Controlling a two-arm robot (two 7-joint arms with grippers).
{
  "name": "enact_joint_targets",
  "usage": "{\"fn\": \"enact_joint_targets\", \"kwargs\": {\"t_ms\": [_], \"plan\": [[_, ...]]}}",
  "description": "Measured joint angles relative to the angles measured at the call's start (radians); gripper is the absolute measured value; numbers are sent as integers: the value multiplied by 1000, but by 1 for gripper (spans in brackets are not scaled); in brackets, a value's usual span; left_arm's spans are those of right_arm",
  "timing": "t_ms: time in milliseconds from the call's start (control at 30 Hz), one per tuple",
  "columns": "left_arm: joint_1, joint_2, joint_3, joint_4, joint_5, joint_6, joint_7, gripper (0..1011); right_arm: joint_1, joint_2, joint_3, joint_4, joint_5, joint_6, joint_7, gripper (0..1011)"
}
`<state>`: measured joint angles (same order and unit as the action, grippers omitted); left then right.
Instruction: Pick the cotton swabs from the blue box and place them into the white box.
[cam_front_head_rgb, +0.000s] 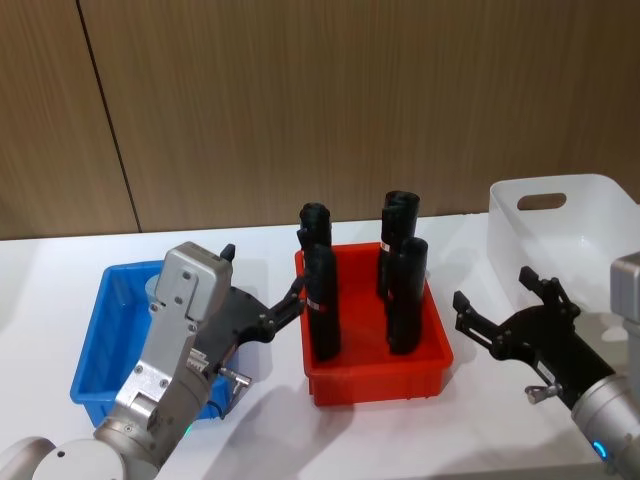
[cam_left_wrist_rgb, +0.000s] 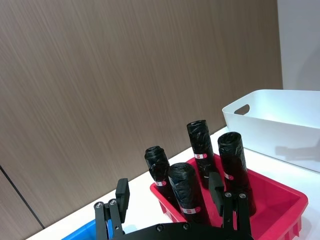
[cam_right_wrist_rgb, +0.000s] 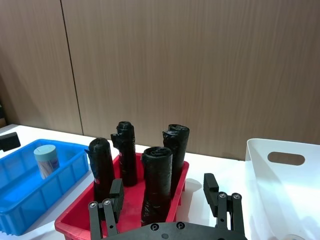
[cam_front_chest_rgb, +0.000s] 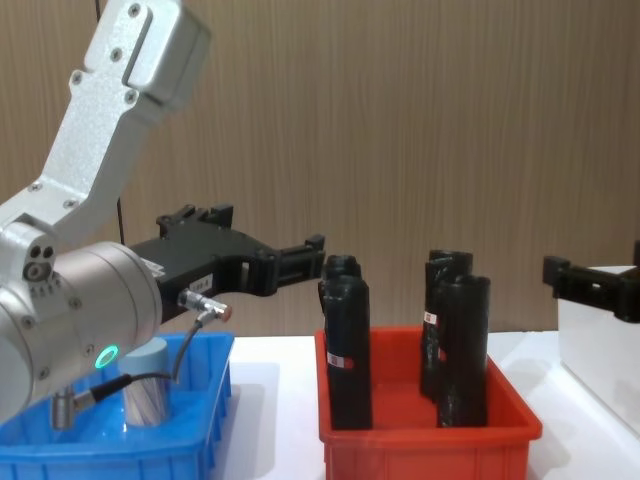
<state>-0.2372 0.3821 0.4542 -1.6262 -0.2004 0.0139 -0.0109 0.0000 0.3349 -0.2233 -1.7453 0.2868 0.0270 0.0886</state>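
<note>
right wrist view catches cotton swabs (cam_right_wrist_rgb: 46, 160) upright in blue box (cam_right_wrist_rgb: 45, 192)

You're looking at an indoor test setup, more a lab or office room than a home. A plain white table (cam_front_head_rgb: 262, 250) stands with its far edge against a wood-grain panelled wall (cam_front_head_rgb: 350, 100). Plastic sorting bins sit in a row across it: blue box (cam_front_head_rgb: 98, 335) towards the left edge, red bin (cam_front_head_rgb: 380, 385) in the middle, white box (cam_front_head_rgb: 510, 235) towards the right edge.

No text can be read. The red-and-white labels (cam_left_wrist_rgb: 188, 210) on the black rolls (cam_left_wrist_rgb: 183, 184) in the red bin (cam_front_head_rgb: 380, 386) are too small.
</note>
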Motion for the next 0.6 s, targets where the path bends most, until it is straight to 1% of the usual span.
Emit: {"fn": "enact_joint_targets", "kwargs": {"t_ms": [200, 233, 367, 500, 567, 600], "plan": [[0, 0, 0, 0, 0, 0, 0, 1004, 35, -7, 4, 55, 0, -12, 48, 1001], [0, 0, 0, 0, 0, 0, 0, 1004, 46, -10, 4, 72, 0, -15, 65, 1001], [0, 0, 0, 0, 0, 0, 0, 1004, 74, -16, 6, 112, -1, -20, 102, 1002], [0, 0, 0, 0, 0, 0, 0, 1004, 124, -28, 7, 182, -10, -26, 159, 1002], [0, 0, 0, 0, 0, 0, 0, 1004, 142, -32, 7, 208, -13, -28, 176, 1002], [0, 0, 0, 0, 0, 0, 0, 1004, 162, -37, 7, 236, -16, -29, 193, 1002]]}}
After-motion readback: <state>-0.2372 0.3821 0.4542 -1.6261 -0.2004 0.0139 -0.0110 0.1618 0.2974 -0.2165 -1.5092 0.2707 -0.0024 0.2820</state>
